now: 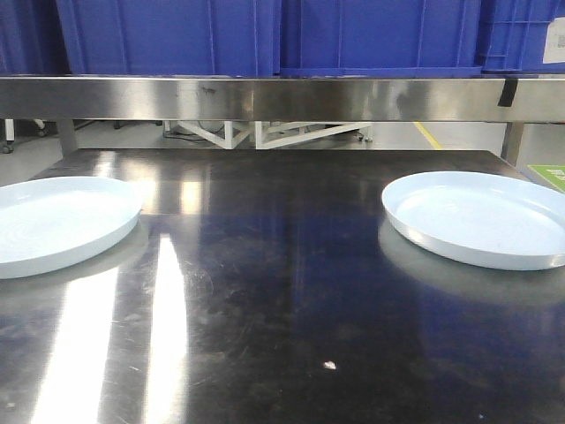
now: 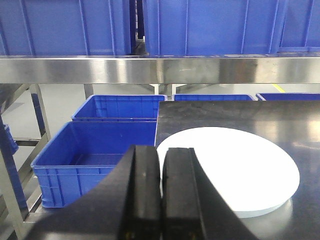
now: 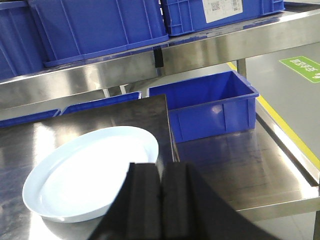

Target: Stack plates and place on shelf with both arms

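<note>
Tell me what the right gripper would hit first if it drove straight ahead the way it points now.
Probably the right rim of the plate, which lies just ahead of the shut right gripper. Height is unclear, so it might pass over the rim.

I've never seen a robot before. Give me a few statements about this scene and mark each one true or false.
1. The left plate and right plate lie apart on the table. True.
2. One plate already sits on the shelf. False: both lie on the table; the shelf holds blue crates.
3. The left fingers are shut and empty. True.
4. The right fingers grip a plate. False: they are shut on nothing.
</note>
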